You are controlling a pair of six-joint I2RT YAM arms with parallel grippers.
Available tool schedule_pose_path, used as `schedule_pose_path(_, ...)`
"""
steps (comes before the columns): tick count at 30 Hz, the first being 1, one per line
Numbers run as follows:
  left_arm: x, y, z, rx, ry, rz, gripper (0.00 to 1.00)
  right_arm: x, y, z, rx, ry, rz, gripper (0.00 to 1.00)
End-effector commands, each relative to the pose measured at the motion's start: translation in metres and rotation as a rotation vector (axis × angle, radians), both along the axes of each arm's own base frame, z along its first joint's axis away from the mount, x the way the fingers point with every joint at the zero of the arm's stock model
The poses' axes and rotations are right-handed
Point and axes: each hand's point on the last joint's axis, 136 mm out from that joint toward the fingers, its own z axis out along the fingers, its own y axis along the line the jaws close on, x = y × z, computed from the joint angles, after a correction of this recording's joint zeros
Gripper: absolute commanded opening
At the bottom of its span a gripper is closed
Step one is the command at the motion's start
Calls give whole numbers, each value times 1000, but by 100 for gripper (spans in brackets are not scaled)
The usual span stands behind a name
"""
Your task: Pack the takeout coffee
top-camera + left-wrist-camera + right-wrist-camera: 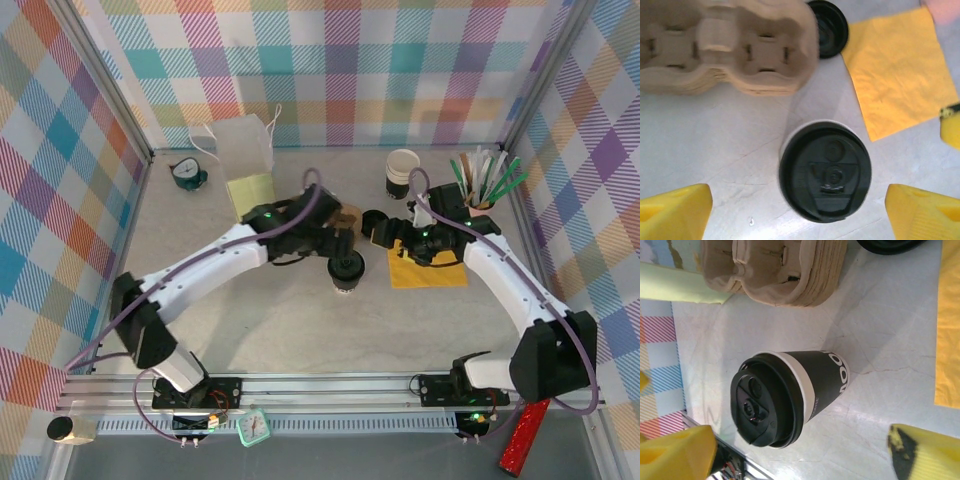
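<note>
Looking down, I see a stack of brown pulp cup carriers (730, 47) on the grey table (700, 150). A loose black lid (829, 27) sits just beside its edge, and a yellow napkin (897, 70) lies flat near that lid. Farther back stand a stack of lidless cups (402, 172), a holder of green and white sticks (485, 180), a white paper bag (243, 145), a pale yellow pad (251, 191) and a teal timer (187, 174). A small teal clock (254, 428) sits at the near rail.

Grey table (250, 330), takeout coffee (346, 270), cup carrier (730, 45), yellow napkin (428, 270)
</note>
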Motion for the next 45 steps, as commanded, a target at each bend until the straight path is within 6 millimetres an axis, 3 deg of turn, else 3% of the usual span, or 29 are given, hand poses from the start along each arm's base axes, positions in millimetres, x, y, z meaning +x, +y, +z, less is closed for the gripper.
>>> schedule_pose_path(1,-3,4,-21,-112,119,74,84,5,15,2,18,-8,33,77)
schedule_pose_path(4,-6,8,-36,-135,161,89,78,4,25,-7,-1,12,66,71)
schedule_pose_path(10,-8,-1,-50,-185,214,83,66,1,33,-20,-19,43,96,69)
schedule_pose_path(18,-14,-9,-65,-210,267,62,64,-9,40,-32,-30,68,154,61)
schedule_pose_path(23,-12,-16,-70,-213,284,47,60,-8,41,-37,-44,72,157,61)
schedule_pose_path(34,-6,-25,-72,-230,276,38,57,-4,41,-39,-64,69,160,58)
schedule_pose_path(45,-6,-31,-74,-225,274,32,54,-3,39,-22,-64,21,155,62)
